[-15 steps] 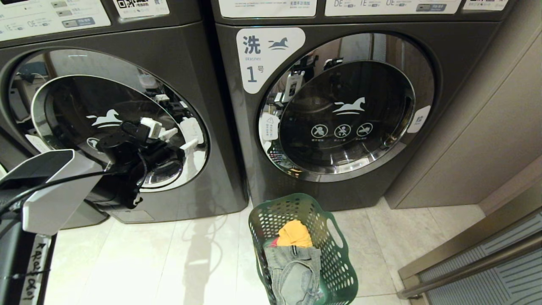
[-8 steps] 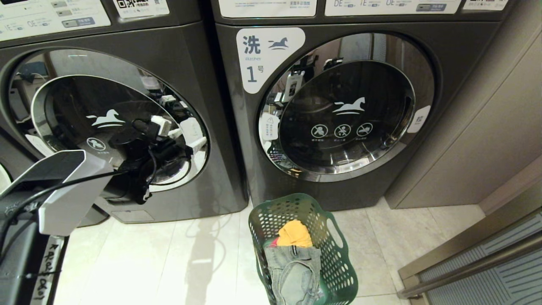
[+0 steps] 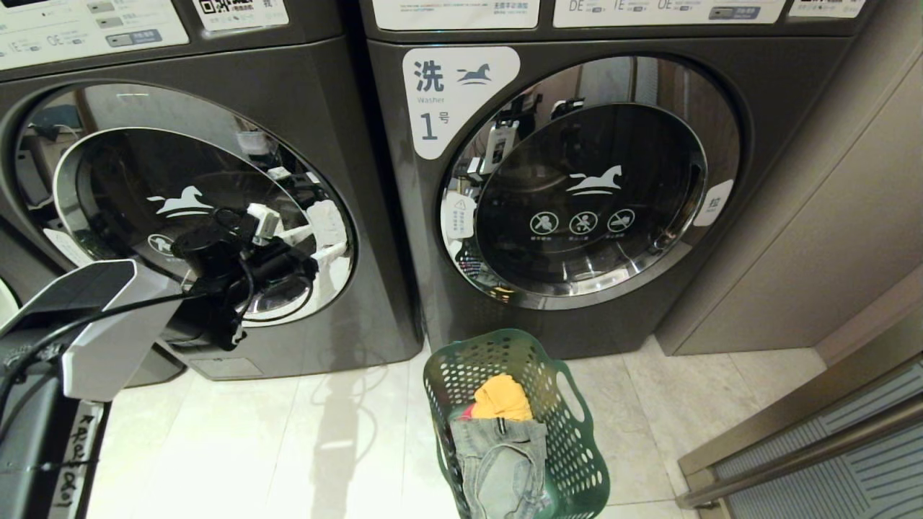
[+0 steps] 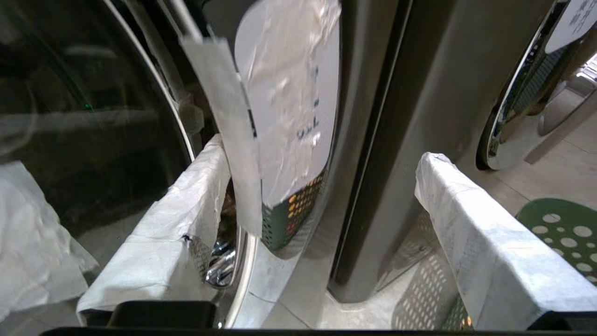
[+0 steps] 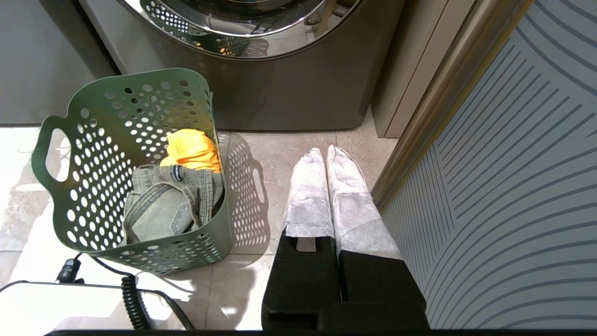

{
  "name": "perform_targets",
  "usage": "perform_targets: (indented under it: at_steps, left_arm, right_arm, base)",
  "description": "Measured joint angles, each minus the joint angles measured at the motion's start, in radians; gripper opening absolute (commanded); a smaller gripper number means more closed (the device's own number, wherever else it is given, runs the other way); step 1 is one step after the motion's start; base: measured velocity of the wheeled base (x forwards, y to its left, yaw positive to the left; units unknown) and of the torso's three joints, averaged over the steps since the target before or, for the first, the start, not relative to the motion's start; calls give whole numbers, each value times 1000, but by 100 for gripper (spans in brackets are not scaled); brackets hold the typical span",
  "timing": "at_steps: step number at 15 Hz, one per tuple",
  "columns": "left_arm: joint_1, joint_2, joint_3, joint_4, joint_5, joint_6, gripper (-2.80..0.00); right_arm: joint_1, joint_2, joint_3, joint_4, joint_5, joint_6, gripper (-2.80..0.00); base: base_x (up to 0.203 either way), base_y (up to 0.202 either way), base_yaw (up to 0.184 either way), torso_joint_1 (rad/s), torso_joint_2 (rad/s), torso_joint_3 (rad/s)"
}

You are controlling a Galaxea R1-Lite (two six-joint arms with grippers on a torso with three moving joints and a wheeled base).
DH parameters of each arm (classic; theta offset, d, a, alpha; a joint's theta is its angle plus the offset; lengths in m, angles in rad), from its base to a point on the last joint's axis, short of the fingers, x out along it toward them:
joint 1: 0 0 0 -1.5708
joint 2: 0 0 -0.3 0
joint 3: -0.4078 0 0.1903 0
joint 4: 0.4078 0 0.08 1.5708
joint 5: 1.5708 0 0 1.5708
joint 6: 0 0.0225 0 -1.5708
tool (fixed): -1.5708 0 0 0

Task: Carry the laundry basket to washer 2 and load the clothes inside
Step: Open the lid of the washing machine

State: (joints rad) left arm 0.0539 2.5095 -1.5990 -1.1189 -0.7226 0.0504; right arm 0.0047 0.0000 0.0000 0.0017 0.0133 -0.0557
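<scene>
Washer 2 (image 3: 360, 144) is the dark grey machine on the left, its round glass door (image 3: 122, 187) closed and its numeral outside the head view. My left gripper (image 3: 299, 234) is open at the right edge of that door. In the left wrist view (image 4: 322, 154) one white-wrapped finger (image 4: 196, 186) lies by the chrome rim and the other (image 4: 466, 219) is right of the gap between the machines. The laundry basket (image 3: 577, 440) (image 5: 93, 154) stands on the floor before washer 1. It holds the clothes: grey jeans (image 3: 497, 461) and a yellow cloth (image 3: 501, 396). My right gripper (image 5: 326, 151) hangs shut, right of the basket.
Washer 1 (image 3: 577, 180) stands on the right with its door closed, next to a brown wall panel (image 3: 829, 216). A ribbed sliding door and its metal threshold (image 3: 815, 447) close off the lower right. A coiled black cable (image 5: 133, 298) lies by my white base.
My left arm swung slightly right along the door and came partly back, with the wrist turning. The gripper stayed open. The basket and clothes have not moved.
</scene>
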Motion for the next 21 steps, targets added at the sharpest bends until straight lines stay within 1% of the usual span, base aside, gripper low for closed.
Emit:
perform_targets:
  at_steps: [3,5,7,9,12,14,17,21]
  left_arm:
    - [15,30,-49,0,-15,-45,0]
    - [18,63,-133,3,-16,-73,0]
    - [16,97,-215,35,-23,-83,0]
    - [14,120,-259,58,-21,-85,0]
    - [13,131,-272,55,-29,-87,0]
    - [11,133,-271,51,-35,-78,0]
    - [8,129,-253,47,-31,-73,0]
    - [7,111,-228,47,-24,-47,0]
  right_arm:
    - [0,0,0,0,0,0,-280]
    - [0,0,0,0,0,0,-280]
    - [1,0,0,0,0,0,-280]
    - [0,0,0,0,0,0,-280]
    - [0,0,0,0,0,0,-280]
    - [0,0,0,0,0,0,-280]
    - [0,0,0,0,0,0,-280]
    - [0,0,0,0,0,0,-280]
  base:
    - [0,0,0,0,0,0]
    - [0,0,0,0,0,0]
    - [0,0,0,0,0,0]
    - [0,0,0,0,0,0]
    - [0,0,0,0,0,0]
    - [0,0,0,0,0,0]
    - [0,0,0,0,0,0]
    - [0,0,0,0,0,0]
